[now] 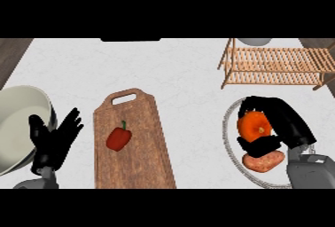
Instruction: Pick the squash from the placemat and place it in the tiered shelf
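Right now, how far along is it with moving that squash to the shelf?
Reach and grasp look done: the right hand is curled round the orange squash, over the placemat. Whether it has lifted off, I cannot tell. Left to do: carrying it to the tiered shelf, which holds no squash.

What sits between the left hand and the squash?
In the head view, a wooden cutting board carrying a red pepper lies between the open left hand and the squash, which the right hand holds.

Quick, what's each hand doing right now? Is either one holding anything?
Left hand: open, fingers up, holding nothing.
Right hand: closed, curled round the orange squash.
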Robot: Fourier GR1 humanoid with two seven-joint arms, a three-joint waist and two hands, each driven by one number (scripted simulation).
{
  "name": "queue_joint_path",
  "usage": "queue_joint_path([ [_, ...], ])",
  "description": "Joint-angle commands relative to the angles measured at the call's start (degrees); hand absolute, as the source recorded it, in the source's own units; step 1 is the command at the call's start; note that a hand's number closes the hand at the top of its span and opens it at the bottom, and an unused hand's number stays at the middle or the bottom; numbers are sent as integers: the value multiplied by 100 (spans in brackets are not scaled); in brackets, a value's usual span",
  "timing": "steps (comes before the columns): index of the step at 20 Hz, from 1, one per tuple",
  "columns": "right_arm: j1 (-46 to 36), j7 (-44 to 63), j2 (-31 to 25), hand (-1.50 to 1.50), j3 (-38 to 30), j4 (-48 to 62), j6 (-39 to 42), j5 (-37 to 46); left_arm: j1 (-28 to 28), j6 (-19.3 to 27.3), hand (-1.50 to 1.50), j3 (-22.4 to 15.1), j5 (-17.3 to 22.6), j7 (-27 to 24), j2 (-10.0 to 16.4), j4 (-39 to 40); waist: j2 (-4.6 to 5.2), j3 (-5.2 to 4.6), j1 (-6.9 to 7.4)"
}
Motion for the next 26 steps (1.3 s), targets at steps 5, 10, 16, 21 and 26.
queue_joint_path([
  [5,-212,1718,-142,150,-973,-2739,454,-612,100,87,0,-43,-43,-58,-154,18,-1,-2,-29],
  [10,-1390,3110,-610,150,-1956,-3129,1302,-1621,20,-121,0,52,-43,-231,32,250,25,-1,49],
  [16,-2784,3607,-1408,150,-2797,-1857,1486,-2295,-82,173,0,-274,-345,-298,-370,280,46,3,116],
  [21,-3605,3098,-1939,150,-2928,-404,1202,-2034,-182,-221,0,34,-40,-182,-1,303,65,5,171],
  [26,-4401,2534,-2481,150,-2725,1038,1094,-1711,-117,-166,0,-47,-129,-189,-70,153,75,4,220],
])
